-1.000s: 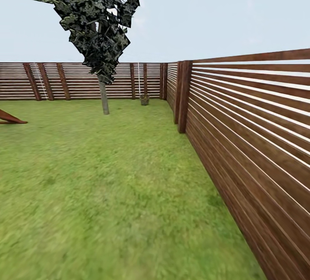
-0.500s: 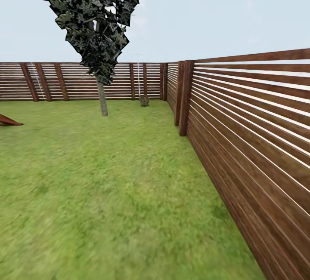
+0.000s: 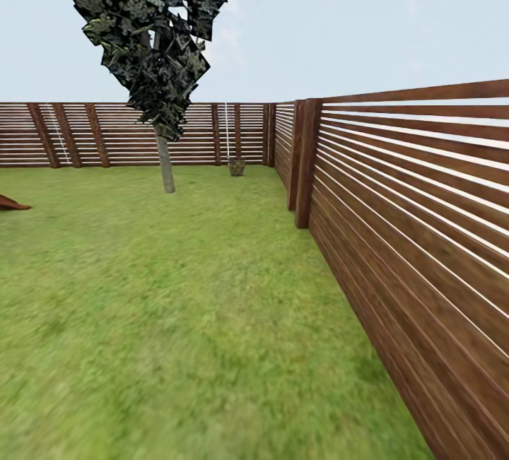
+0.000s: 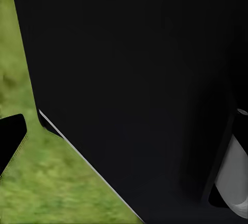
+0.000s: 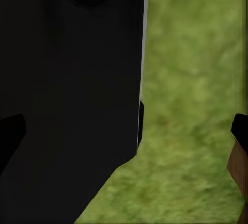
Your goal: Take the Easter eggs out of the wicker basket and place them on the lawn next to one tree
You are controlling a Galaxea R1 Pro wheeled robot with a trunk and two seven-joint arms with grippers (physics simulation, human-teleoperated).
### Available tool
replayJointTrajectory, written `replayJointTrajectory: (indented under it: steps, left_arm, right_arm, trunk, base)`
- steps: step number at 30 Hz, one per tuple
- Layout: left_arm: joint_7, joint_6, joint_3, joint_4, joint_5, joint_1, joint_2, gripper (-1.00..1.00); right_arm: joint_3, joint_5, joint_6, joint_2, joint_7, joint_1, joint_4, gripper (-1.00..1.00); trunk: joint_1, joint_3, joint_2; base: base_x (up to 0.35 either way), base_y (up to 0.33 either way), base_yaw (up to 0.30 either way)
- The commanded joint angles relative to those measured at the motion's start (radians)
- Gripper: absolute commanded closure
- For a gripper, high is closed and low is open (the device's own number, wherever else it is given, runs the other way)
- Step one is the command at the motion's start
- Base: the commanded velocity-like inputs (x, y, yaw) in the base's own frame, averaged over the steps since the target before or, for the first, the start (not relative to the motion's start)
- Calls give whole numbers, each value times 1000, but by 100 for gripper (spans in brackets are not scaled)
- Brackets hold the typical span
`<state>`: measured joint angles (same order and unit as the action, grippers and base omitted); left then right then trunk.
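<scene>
The lawn [image 3: 177,319] spreads wide ahead of me. Far off, in the fence corner, stands a small brown thing that looks like the wicker basket [image 3: 237,166]; it is too distant to make out any Easter eggs. A tree for the task is in view. My left gripper [image 4: 124,136] hangs over grass beside my own black body, one dark fingertip [image 4: 10,137] at the picture's edge. My right gripper [image 5: 124,131] is open and holds nothing, its fingertips [image 5: 10,133] wide apart over the grass.
A brown slatted fence [image 3: 410,234] runs close along my right and across the back [image 3: 106,133]. A thin-trunked small tree [image 3: 165,163] with dark leaves stands mid-distance at the left. A red-brown wooden piece [image 3: 10,203] lies at the far left edge.
The whole head view has shifted as I roll on: the small tree and the wooden piece slide leftward in the picture. Nothing in the garden has itself moved.
</scene>
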<state>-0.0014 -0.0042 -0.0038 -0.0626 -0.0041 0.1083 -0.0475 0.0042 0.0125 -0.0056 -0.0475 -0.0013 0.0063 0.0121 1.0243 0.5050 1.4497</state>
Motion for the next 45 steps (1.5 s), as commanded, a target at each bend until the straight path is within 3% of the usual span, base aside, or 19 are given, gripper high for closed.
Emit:
replayJointTrajectory:
  steps: [1, 45]
  left_arm:
    - [0, 0, 0, -2, 0, 1, 0, -100]
    - [0, 0, -1, -2, 0, 1, 0, -100]
  right_arm:
    - [0, 1, -1, 0, 0, 0, 0, -100]
    - [0, 1, -1, 0, 0, 0, 0, -100]
  trunk:
    - [1, 1, 0]
    - [1, 1, 0]
  base:
    - [339, 0, 0]
    - [339, 0, 30]
